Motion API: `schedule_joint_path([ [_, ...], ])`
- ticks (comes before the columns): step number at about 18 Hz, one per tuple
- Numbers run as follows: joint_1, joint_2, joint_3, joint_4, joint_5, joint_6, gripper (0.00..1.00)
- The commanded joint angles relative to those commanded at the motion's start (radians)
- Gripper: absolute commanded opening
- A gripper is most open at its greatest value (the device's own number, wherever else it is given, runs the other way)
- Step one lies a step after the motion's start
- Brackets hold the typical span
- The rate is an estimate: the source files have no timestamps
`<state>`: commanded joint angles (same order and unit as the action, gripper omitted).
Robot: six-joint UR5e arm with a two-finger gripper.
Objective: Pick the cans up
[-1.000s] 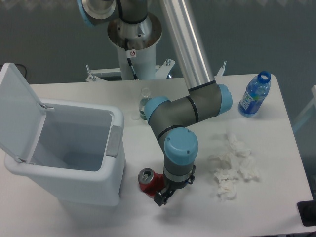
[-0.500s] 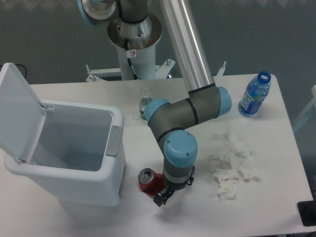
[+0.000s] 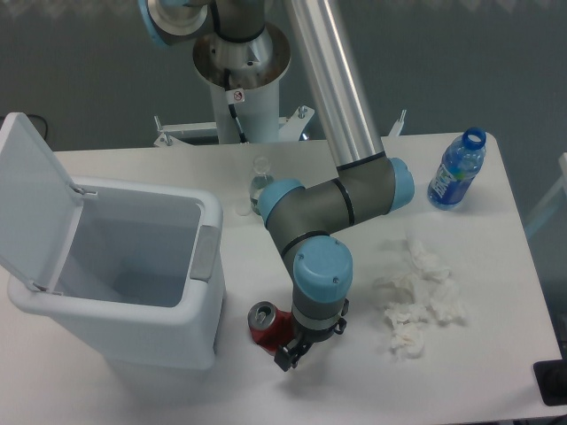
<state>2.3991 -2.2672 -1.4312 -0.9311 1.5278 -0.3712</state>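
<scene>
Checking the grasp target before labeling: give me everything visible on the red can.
The red can is small and metal-looking, with a red body and a silver top carrying a dark opening. It looks dented, tilted toward the camera, on the white table just right of the white bin. The gripper sits right against its right side; whether the fingers clamp it cannot be told.

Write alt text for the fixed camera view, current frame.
A robot arm's hand is down at a crushed red can on a white table, beside an open white bin. Crumpled tissues and a blue-labelled bottle sit farther right.
</scene>
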Motion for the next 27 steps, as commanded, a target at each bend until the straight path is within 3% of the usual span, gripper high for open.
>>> schedule_joint_path([
  [12, -0.003, 0.0, -0.002, 0.0, 0.002, 0.002, 0.79],
  [20, -0.008, 0.002, -0.002, 0.0, 0.002, 0.0, 0.59],
  [27, -0.008, 0.011, 0.003, 0.0, 0.006, 0.037, 0.59],
])
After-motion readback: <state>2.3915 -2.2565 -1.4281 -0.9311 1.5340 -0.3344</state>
